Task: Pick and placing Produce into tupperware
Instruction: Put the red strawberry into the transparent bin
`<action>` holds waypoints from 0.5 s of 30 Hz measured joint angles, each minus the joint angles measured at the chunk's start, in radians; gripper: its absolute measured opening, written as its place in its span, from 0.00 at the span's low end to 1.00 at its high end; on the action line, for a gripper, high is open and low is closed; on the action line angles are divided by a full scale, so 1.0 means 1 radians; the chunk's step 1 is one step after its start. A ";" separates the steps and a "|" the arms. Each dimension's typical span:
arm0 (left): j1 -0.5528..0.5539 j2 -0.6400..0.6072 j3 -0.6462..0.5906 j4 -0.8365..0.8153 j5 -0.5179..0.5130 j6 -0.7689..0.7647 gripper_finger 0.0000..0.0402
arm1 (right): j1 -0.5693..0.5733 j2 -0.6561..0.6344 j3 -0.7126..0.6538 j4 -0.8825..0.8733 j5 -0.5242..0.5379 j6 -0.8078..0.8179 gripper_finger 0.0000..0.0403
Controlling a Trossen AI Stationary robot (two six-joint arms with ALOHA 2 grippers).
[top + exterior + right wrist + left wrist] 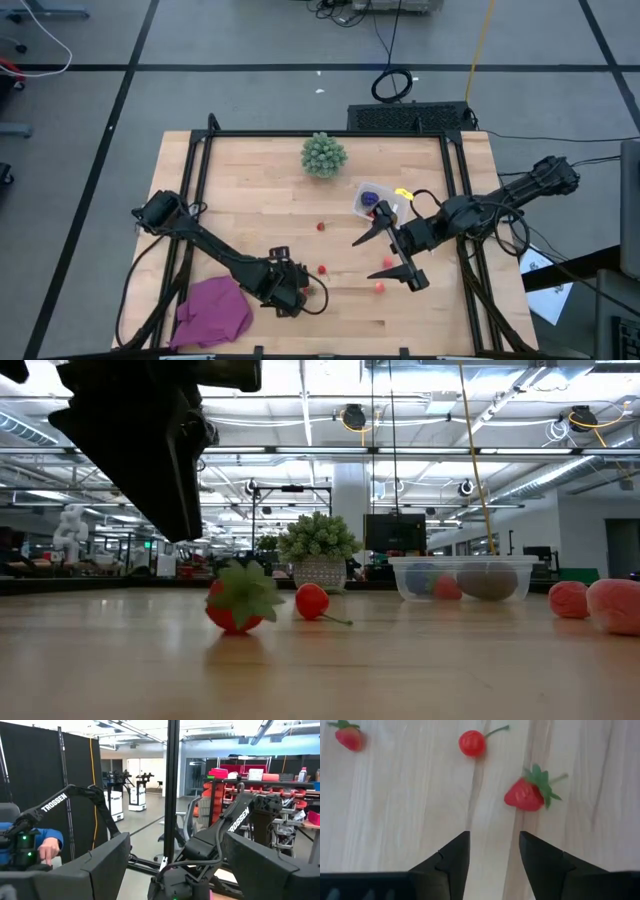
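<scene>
- The strawberry (527, 795) lies on the bare wooden table (250, 180), just ahead of the left gripper (494, 851) and a little off to one side of the gap between its fingers.
- It looks light and hard-skinned, likely to roll or skid if nudged; the round red body seems the place to pinch, not the thin green leaves.
- The left gripper hangs low over the table, fingers a small way apart and holding nothing.
- A cherry (472, 743) with a thin stalk lies just beyond the strawberry, and another strawberry (349, 738) lies farther off; neither touches it.
- The clear container (463, 577) sits well apart towards the far side, with some fruit already inside.
- The right gripper (392, 248) hovers beside that container, fingers spread wide and empty.
- A green potted plant (324, 155) and a magenta cloth (214, 310) lie clear of the path; more red fruit (380, 288) lies under the right arm.
</scene>
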 joint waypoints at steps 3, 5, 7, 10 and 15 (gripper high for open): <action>-0.008 0.000 0.000 0.001 0.001 -0.028 0.44 | 0.000 0.000 0.000 0.001 0.000 0.012 0.77; -0.013 0.000 0.000 0.012 0.002 -0.040 0.44 | 0.000 0.000 0.000 0.000 0.000 0.013 0.77; -0.014 0.000 0.000 0.031 0.020 -0.025 0.44 | 0.000 0.000 0.000 0.000 0.000 0.017 0.77; -0.014 0.000 0.000 0.086 0.056 0.043 0.45 | 0.000 0.000 0.000 -0.006 0.000 0.017 0.77; -0.017 0.000 0.000 0.119 0.065 0.145 0.52 | 0.000 0.000 0.000 -0.007 0.000 0.017 0.77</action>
